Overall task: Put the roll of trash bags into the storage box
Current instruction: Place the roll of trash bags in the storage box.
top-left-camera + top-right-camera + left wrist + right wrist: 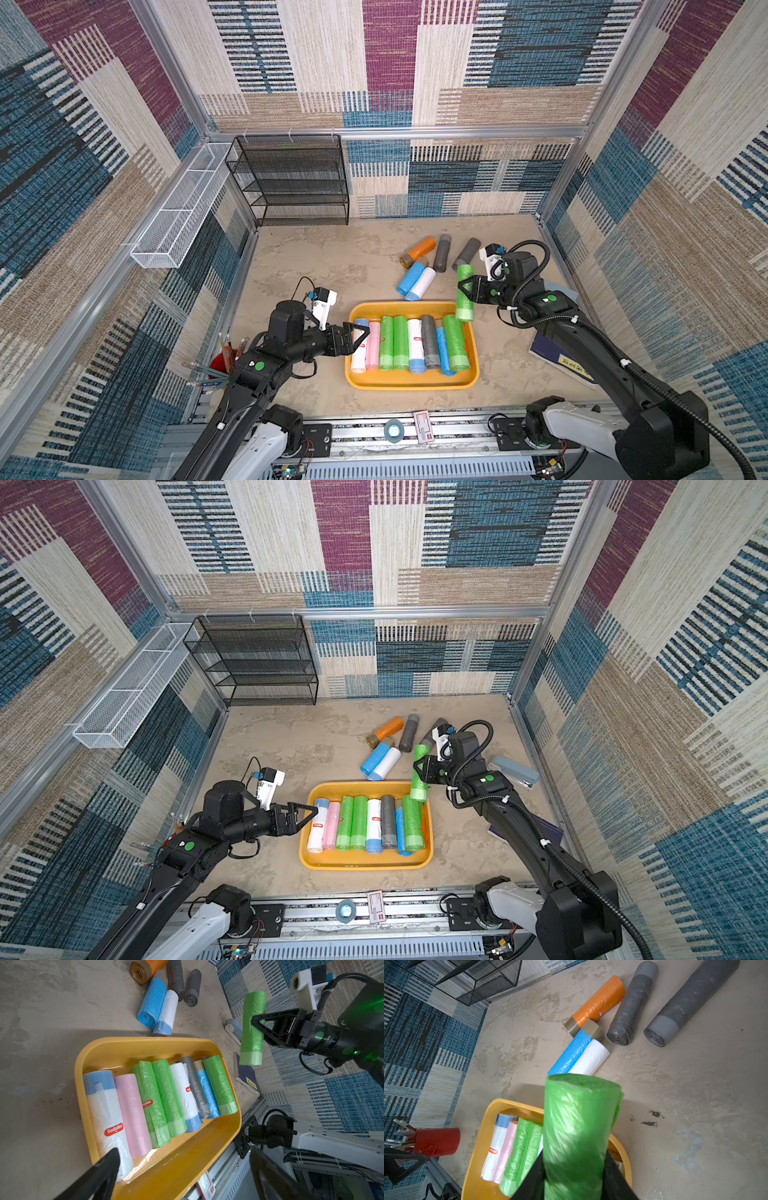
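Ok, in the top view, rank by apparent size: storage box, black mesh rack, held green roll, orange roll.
1. storage box and black mesh rack: alike; the rack sits farther back, so no ranking.
2. green roll, held up nearer the camera.
3. orange roll.

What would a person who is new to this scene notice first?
Probably the green roll of trash bags, held in the air by the right claw near the far right corner of the yellow-orange tray. Next, the colourful row of eight rolls inside that tray, and the orange roll lying loose with others behind it.
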Robot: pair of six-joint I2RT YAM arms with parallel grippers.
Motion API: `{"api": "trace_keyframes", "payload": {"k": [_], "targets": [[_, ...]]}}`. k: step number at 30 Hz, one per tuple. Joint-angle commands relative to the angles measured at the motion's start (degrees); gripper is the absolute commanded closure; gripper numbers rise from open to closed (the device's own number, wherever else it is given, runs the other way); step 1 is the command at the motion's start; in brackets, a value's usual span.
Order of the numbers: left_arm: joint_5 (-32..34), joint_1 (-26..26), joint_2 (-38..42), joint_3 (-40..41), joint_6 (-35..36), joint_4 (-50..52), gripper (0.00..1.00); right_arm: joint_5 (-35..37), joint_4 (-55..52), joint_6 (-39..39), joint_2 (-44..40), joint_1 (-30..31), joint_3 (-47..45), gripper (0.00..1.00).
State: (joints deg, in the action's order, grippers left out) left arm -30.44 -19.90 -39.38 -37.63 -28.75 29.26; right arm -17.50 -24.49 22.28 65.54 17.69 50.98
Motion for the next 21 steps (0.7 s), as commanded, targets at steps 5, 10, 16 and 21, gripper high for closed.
{"api": "trace_keyframes", "payload": {"k": [5,10,16,21], "targets": [[-1.12,0.04,0.43,0.32,-0.37,-1.6,0.02,0.29,-0.66,4.81,-1.65,4.06,-0.3,0.62],[-1.47,0.05,0.7,0.42,-0.52,-1.96,0.02,1.56,-1.09,8.16,-1.77,8.26,-1.05,0.62],[-2.08,0.06,0.79,0.56,-0.67,-2.42,0.01,4.41,-2.33,12.13,-0.87,13.85,-2.73,0.62],[-2.08,0.04,0.79,0.6,-0.7,-2.47,0.02,8.11,-4.28,13.64,0.22,18.19,-3.3,0.62]]}}
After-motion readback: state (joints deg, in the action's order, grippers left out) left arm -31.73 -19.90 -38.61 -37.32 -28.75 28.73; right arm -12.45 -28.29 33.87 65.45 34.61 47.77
